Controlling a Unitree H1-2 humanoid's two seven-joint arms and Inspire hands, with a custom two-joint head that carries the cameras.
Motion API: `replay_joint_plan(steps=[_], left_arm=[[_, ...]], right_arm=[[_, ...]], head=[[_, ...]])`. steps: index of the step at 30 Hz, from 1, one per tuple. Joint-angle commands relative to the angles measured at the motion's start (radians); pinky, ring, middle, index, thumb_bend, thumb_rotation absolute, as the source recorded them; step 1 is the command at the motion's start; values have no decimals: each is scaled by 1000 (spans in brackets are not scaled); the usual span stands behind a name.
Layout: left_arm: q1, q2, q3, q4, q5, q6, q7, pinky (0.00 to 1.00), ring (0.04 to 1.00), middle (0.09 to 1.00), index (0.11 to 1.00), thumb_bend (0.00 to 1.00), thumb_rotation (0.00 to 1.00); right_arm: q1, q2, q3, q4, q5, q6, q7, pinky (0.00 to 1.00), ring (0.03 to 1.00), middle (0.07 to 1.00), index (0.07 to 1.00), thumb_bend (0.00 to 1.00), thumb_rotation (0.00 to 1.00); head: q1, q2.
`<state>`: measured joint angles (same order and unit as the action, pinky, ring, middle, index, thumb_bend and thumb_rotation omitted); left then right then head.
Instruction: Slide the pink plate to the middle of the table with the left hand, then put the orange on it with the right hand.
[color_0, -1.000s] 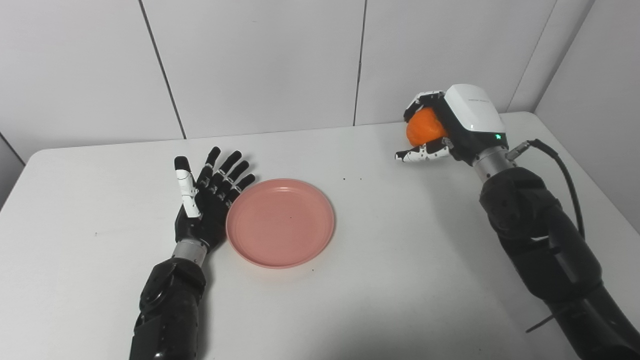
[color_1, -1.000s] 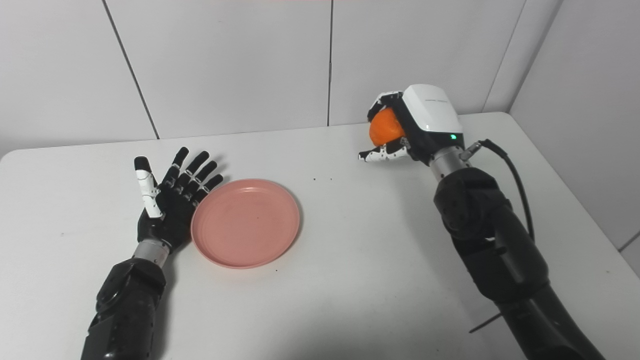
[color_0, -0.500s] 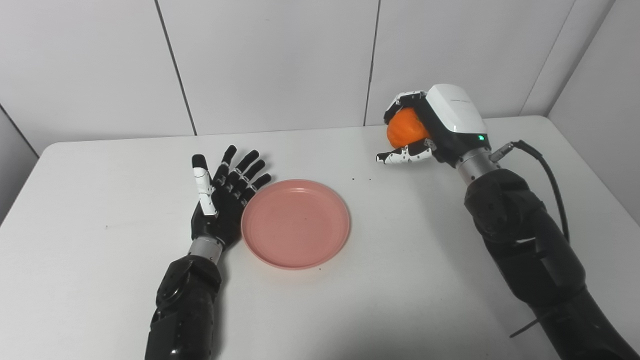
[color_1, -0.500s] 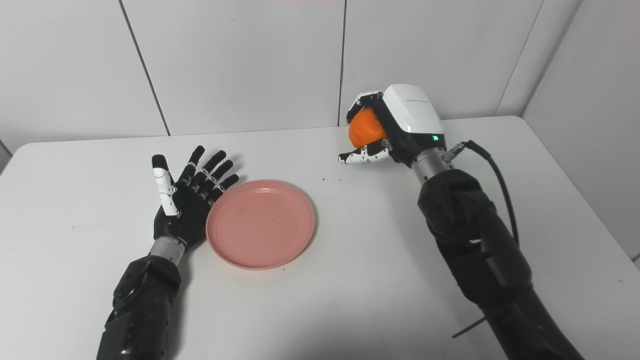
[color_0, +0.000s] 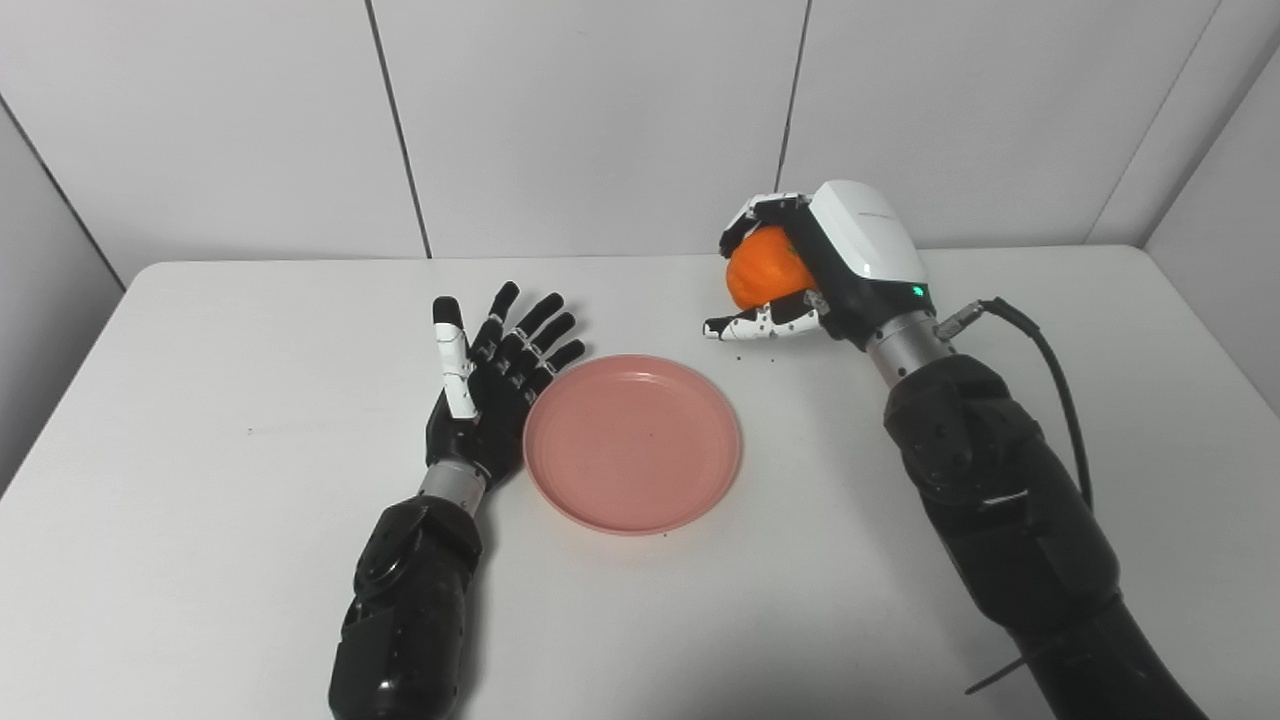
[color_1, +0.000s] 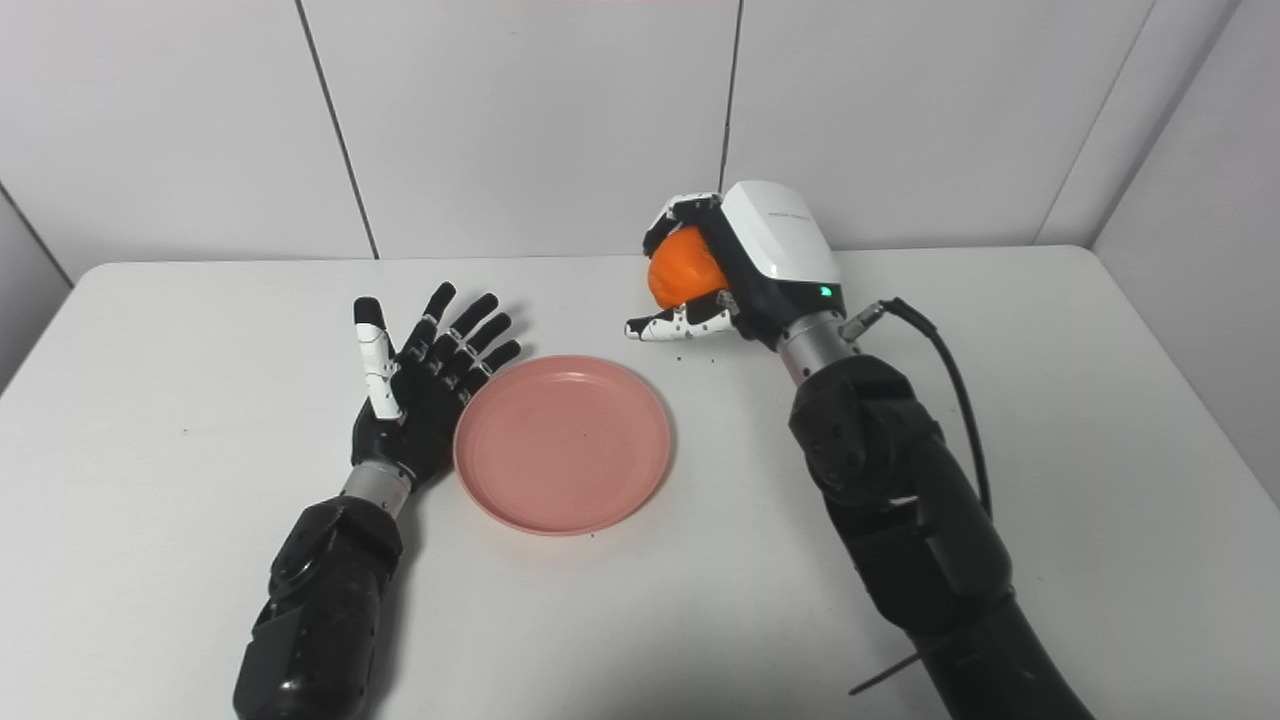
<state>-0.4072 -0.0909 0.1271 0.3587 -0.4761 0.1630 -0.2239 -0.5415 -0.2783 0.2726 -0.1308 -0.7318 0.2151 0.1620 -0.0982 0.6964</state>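
The pink plate (color_0: 632, 443) lies flat on the white table (color_0: 220, 520), near its middle. My left hand (color_0: 492, 392) is open, palm up, fingers spread, and rests on the table against the plate's left rim. My right hand (color_0: 835, 265) is shut on the orange (color_0: 762, 280) and holds it above the table, beyond the plate's far right rim. The same scene shows in the right eye view, with the plate (color_1: 563, 443) and the orange (color_1: 683, 278).
Grey wall panels (color_0: 600, 120) stand right behind the table's far edge. A black cable (color_0: 1050, 360) runs from my right wrist along the forearm. A few small dark specks lie on the table near the plate.
The camera has turned left. My right hand has carried the orange leftward, closer to the plate. My left hand stays open beside the plate, and the plate has slid a little to the right.
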Motion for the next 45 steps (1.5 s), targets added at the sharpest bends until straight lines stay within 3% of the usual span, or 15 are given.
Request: replay_joint_plan(steps=[1, 4, 6, 9, 11, 14, 20, 25, 31, 45], left_arm=[[50, -5, -1, 45, 22, 56, 39, 755, 841, 836, 1000, 966, 913], [52, -8, -5, 43, 26, 55, 39, 758, 840, 842, 1000, 963, 920], [52, -9, -7, 44, 27, 55, 39, 760, 841, 845, 1000, 966, 921], [50, -11, -10, 48, 33, 51, 43, 761, 836, 830, 1000, 977, 913], [50, -10, -14, 50, 38, 47, 41, 760, 833, 825, 1000, 981, 914], [50, -10, -18, 50, 42, 45, 39, 759, 830, 817, 1000, 975, 922], [49, -17, -15, 50, 45, 50, 44, 748, 822, 801, 1000, 967, 919], [49, -18, -18, 47, 49, 51, 44, 744, 822, 804, 1000, 967, 926], [47, -12, -12, 46, 52, 51, 48, 750, 826, 801, 1000, 969, 934], [48, -14, -15, 51, 49, 54, 38, 741, 822, 835, 1000, 987, 922]], right_arm=[[-61, 7, 2, -18, -20, -34, -18, 326, 384, 468, 491, 529, 3], [-67, 22, 15, -9, -27, -47, -27, 361, 405, 479, 482, 530, 4], [-70, 30, 24, -7, -31, -54, -28, 496, 465, 503, 462, 528, 4], [-72, 44, 31, -7, -23, -55, -23, 428, 464, 517, 451, 525, 5], [-73, 51, 37, -7, -27, -49, -20, 346, 407, 500, 466, 527, 5], [-71, 64, 49, -7, -40, -32, -9, 304, 363, 476, 482, 529, 6], [-70, 88, 87, 11, -75, -32, 2, 337, 405, 481, 482, 527, 7], [-56, 113, 102, 44, -70, -48, -11, 349, 382, 454, 497, 528, 7], [-29, 123, 126, 107, -61, -103, -52, 278, 331, 432, 498, 528, 3], [-18, 132, 163, 243, -73, -126, -92, 286, 343, 426, 501, 526, 4]], head=[[19, -3], [19, -3], [19, -3], [48, -4], [58, -6], [68, -6], [69, -5], [80, -6], [83, -8], [76, -3]])
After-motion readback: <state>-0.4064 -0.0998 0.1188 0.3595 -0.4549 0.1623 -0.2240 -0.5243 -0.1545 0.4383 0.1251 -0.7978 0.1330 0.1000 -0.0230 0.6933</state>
